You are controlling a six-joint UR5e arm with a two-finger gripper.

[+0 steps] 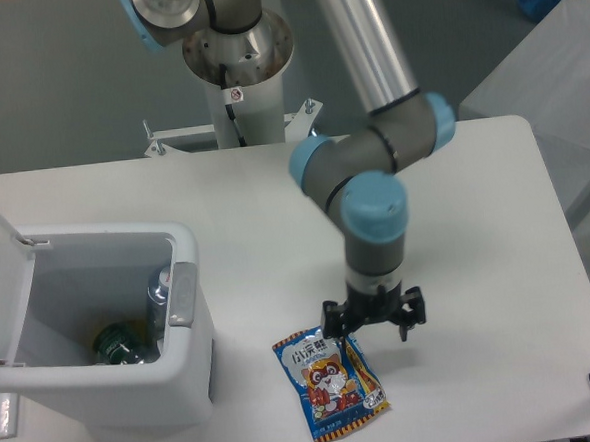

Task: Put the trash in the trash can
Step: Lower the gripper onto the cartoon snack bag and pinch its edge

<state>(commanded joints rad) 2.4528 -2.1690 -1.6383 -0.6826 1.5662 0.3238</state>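
One piece, the bottle (pixel 160 294), is already seen inside the trash can (pixel 190 383), while the snack packet (pixel 330 380) is left on the counter (pixel 475 220) beneath the spread, empty tool (pixel 372 323).

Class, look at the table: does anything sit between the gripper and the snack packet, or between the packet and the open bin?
Nothing visible does. The gripper, jaws open, hangs right by the snack packet's upper right corner. Only bare table lies between the packet and the bin, whose lid is up.
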